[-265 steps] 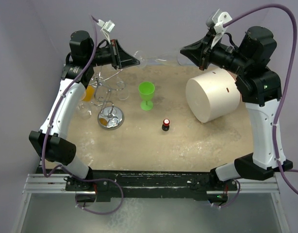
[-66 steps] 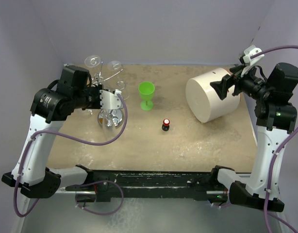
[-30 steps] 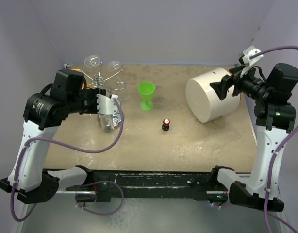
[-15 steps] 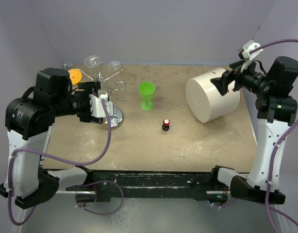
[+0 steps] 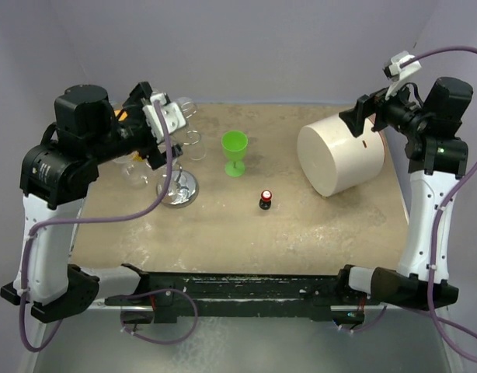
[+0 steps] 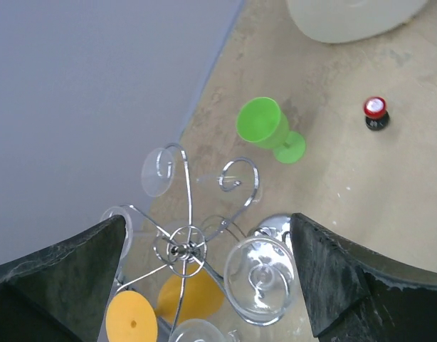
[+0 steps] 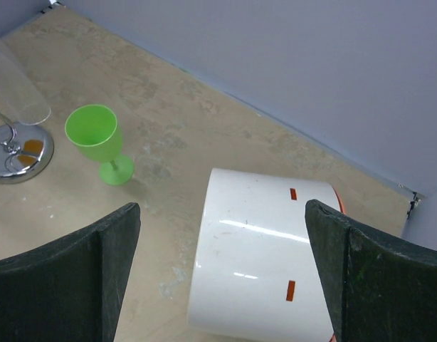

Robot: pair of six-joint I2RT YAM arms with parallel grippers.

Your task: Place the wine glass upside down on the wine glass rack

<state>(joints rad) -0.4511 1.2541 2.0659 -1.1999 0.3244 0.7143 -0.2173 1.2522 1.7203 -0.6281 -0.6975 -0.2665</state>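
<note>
Raise the open, empty left hand (image 6: 208, 235) straight up off the rack (image 6: 184, 246), jaws wide, without brushing the hung glass (image 6: 260, 276).

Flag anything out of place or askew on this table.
The white cylinder appears to lie on its side, far right. The green goblet stands upright beside the wine glass rack, while clear glasses hang from it.

Silver rack (image 5: 181, 191); green goblet (image 5: 235, 144); white cylinder (image 5: 339, 159); orange glass (image 6: 133, 322).
</note>
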